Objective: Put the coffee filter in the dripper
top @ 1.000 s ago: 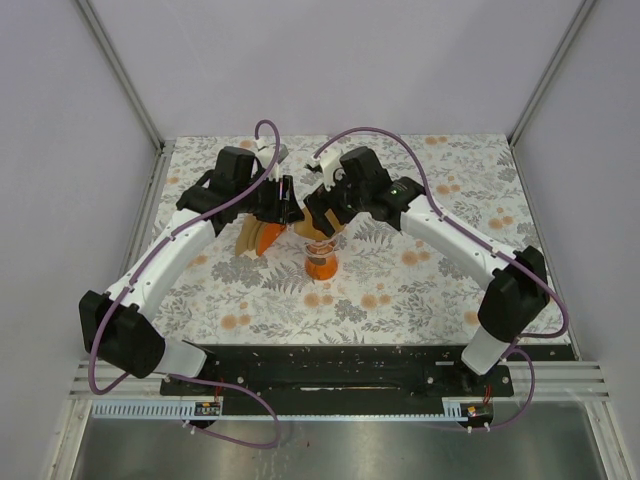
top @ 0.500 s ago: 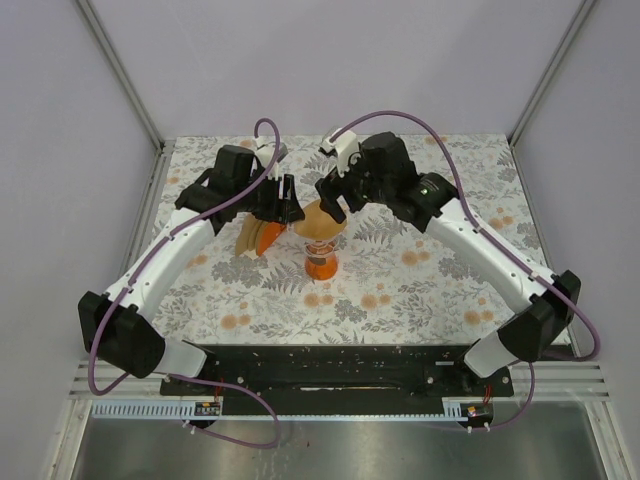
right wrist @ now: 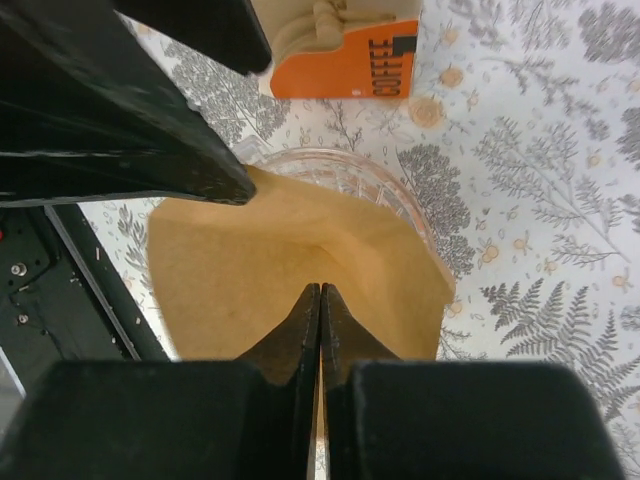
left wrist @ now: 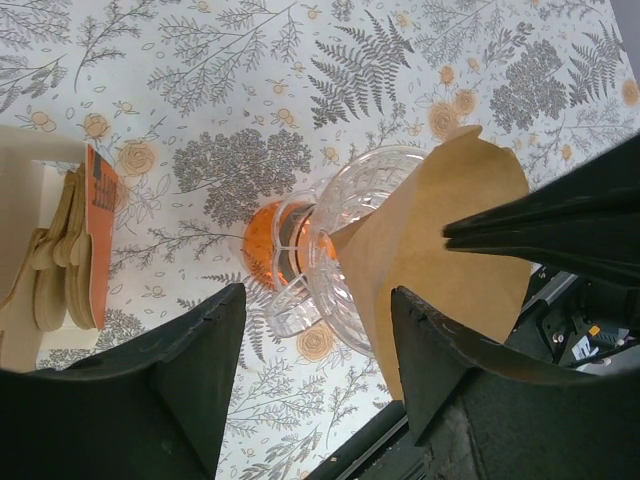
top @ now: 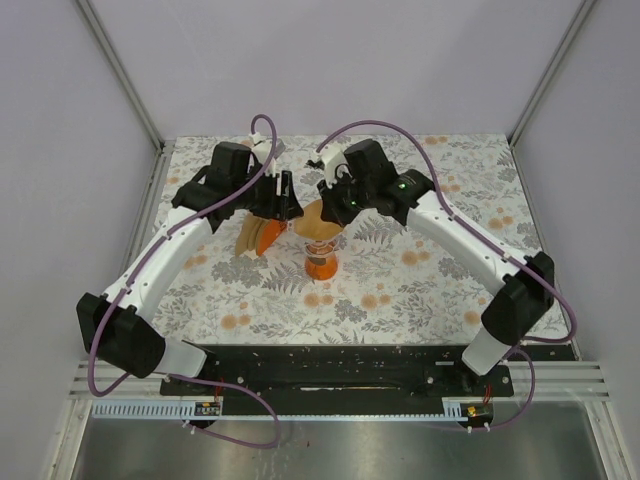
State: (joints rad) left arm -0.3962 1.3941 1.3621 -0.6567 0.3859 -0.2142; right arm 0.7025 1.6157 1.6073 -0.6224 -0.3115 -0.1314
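Note:
The clear ribbed dripper [top: 320,262] stands on its orange base mid-table. The light-brown coffee filter [top: 318,222] sits in its cone, spread partly open and rising above the rim. In the right wrist view my right gripper [right wrist: 320,288] is shut, its joined tips pointing down into the filter [right wrist: 250,260] over the dripper's rim [right wrist: 345,165]. In the left wrist view my left gripper [left wrist: 318,295] stands open beside the dripper [left wrist: 345,250], holding nothing. The filter [left wrist: 440,240] leans past its right finger.
A thick bundle of brown filters in an orange holder [top: 258,238] lies just left of the dripper, under the left arm; its orange holder [right wrist: 345,65] is also in the right wrist view. Both wrists crowd over the dripper. Grey frame posts edge the flowered table.
My right gripper has gone from open to shut and has risen a little with its tips inside the filter. The left jaws have spread a little wider.

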